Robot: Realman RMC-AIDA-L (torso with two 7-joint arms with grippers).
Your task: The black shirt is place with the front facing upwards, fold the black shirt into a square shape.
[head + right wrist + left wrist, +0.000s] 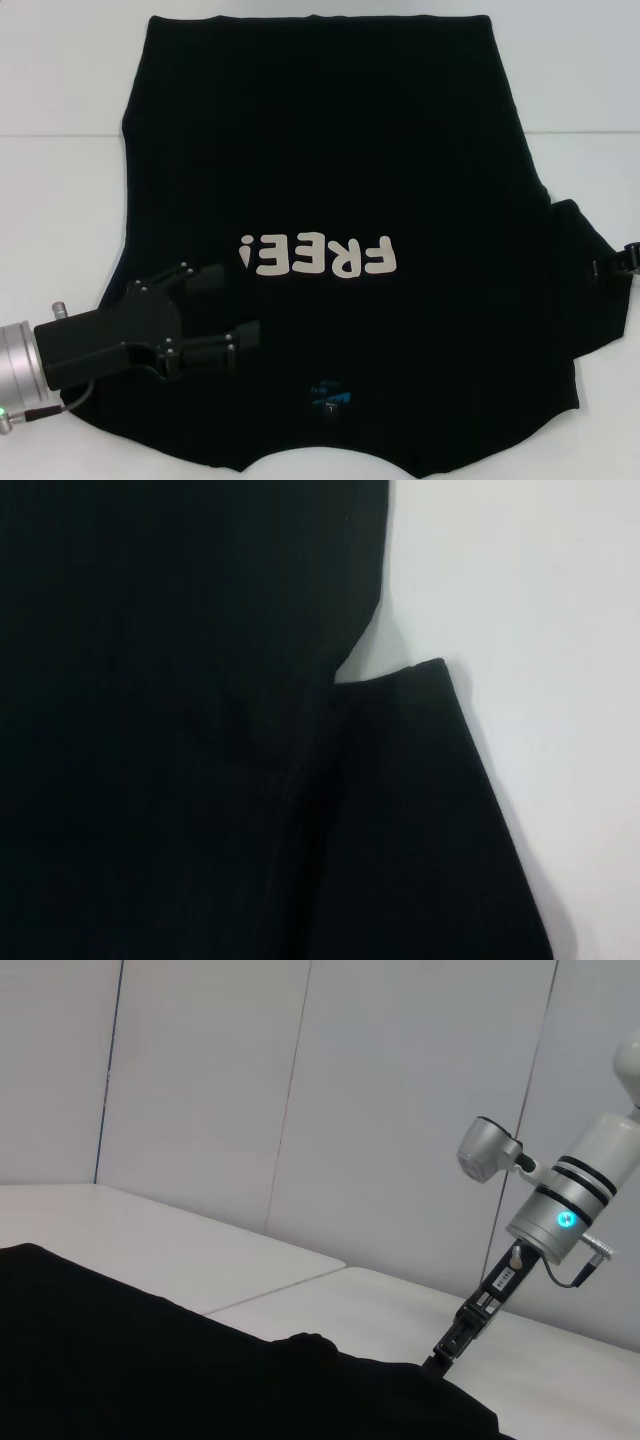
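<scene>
Shirt (330,180) spread on a white table (60,200), left gripper (235,305) over its near-left part.

The shirt lies flat, front up, with its white "FREE!" lettering (317,257) reading upside down from the head view and a small blue neck label (330,393) at the near edge. The left gripper reaches in from the near-left, its jaws spread apart with nothing between them, hanging over the cloth beside the lettering. The right gripper (628,258) sits at the far-right edge by the shirt's right sleeve (585,285); whether its jaws are spread or pressed together cannot be told. The right wrist view shows that sleeve (420,810) lying flat beside the shirt's body on the table.
</scene>
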